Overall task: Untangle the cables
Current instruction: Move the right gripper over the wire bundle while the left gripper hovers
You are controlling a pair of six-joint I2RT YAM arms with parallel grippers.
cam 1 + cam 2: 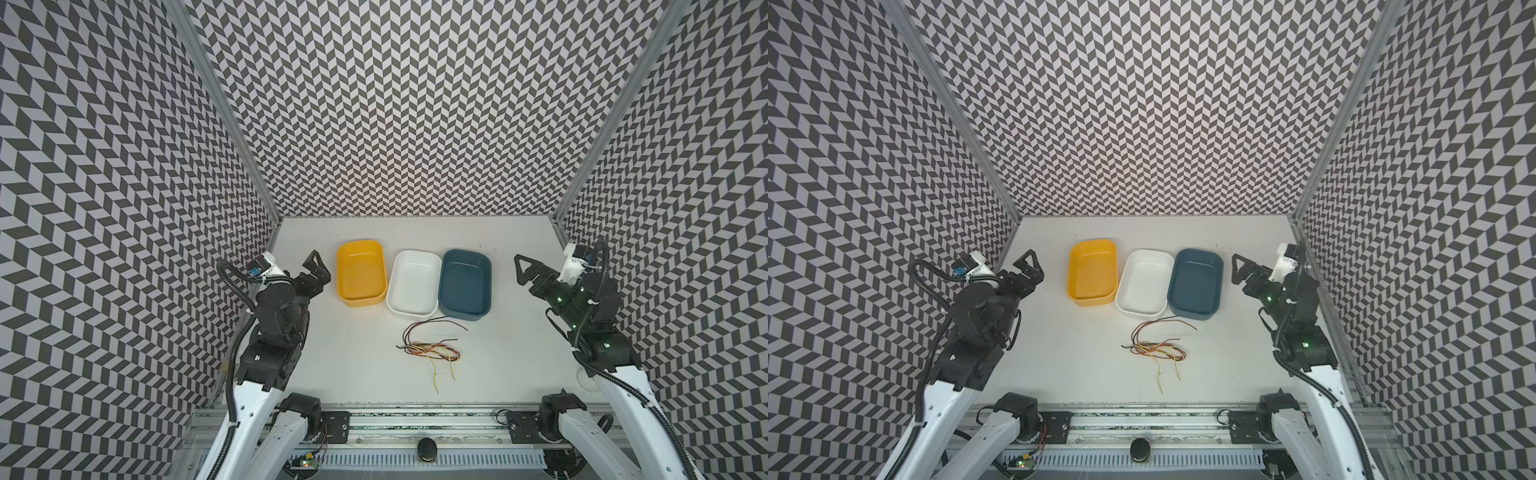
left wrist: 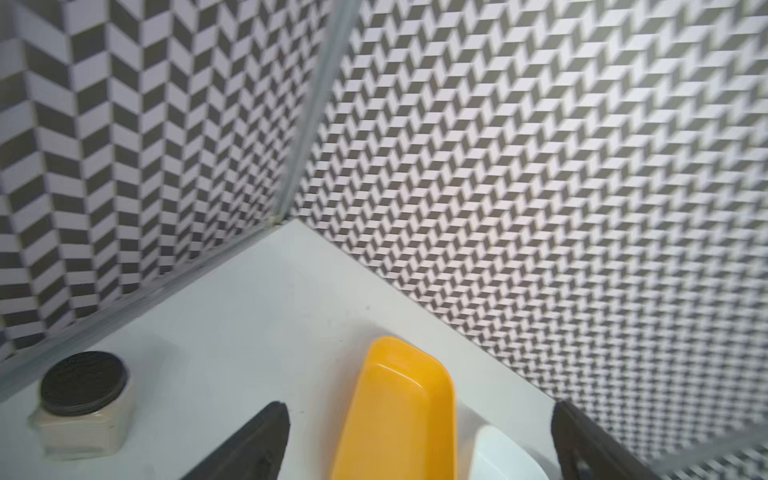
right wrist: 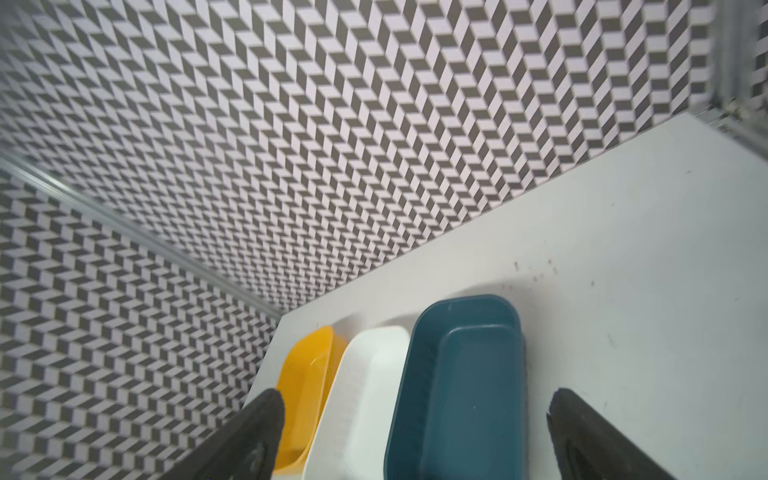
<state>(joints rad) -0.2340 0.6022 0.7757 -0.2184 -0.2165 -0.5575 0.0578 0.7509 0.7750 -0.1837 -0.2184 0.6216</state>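
Cables [image 1: 430, 347] lay in a loose tangle on the white table [image 1: 332, 357], with red, black and yellow strands crossing one another between the two arms in both top views. Two yellow tails trailed off toward the near edge, and a black strand arched up just beside the near walls of the tubs. None of it was in a tub. Behind the tangle stood three empty tubs, crowded together in a row: the yellow tub [image 1: 360, 278] on the left, the white tub [image 1: 413, 284] in the middle and the blue tub [image 1: 464, 284] on the right. Over on the left, the left gripper [image 1: 316, 269] hung just beside the yellow tub with its jaws spread wide and nothing between them. Its wrist view looked out past both black fingers [image 2: 257, 444] at that tub's end. On the far right, the right gripper [image 1: 521, 272] hovered apart from the blue tub, also gaping wide and gripping nothing, and the blue tub filled the gap between its fingers [image 3: 249, 436] in its wrist view. Both grippers were well apart from the cables. Near the left wall, the left wrist view caught what may have been a small jar [image 2: 83, 399] with a dark lid, too blurred to be sure.
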